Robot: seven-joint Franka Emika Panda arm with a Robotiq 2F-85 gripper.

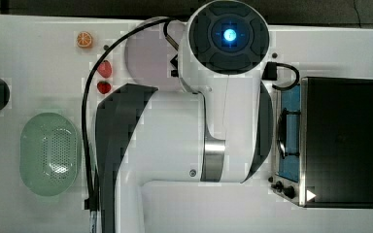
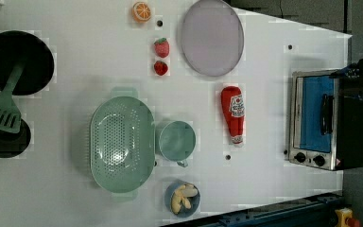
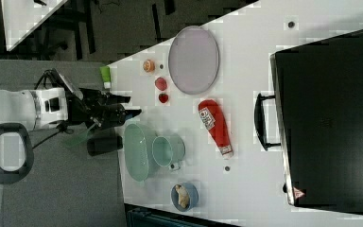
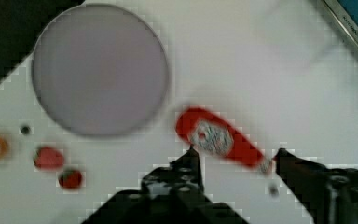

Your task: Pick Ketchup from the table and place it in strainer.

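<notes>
The Ketchup [image 2: 233, 114], a red squeeze bottle with a white label, lies on its side on the white table between the round plate and the toaster oven. It also appears as the Ketchup [image 3: 216, 125] and the Ketchup [image 4: 221, 139]. The pale green oval strainer [image 2: 122, 144] stands empty at the left view's lower middle, also seen as the strainer [image 1: 50, 153] and the strainer [image 3: 137, 151]. My gripper [image 4: 236, 154] is open and hangs well above the table, with the bottle seen far below between its black fingers [image 4: 191, 161]. In the right view the gripper [image 3: 133, 112] sits high off the table.
A teal cup [image 2: 176, 140] touches the strainer's side. A grey plate [image 2: 211, 37], two strawberries [image 2: 161, 47], an orange slice [image 2: 141, 11] and a blue bowl [image 2: 183, 198] lie around. The toaster oven [image 2: 319, 120] stands beside the bottle. A black pan [image 2: 16, 61] and a spatula [image 2: 0, 116] are on the left view's left.
</notes>
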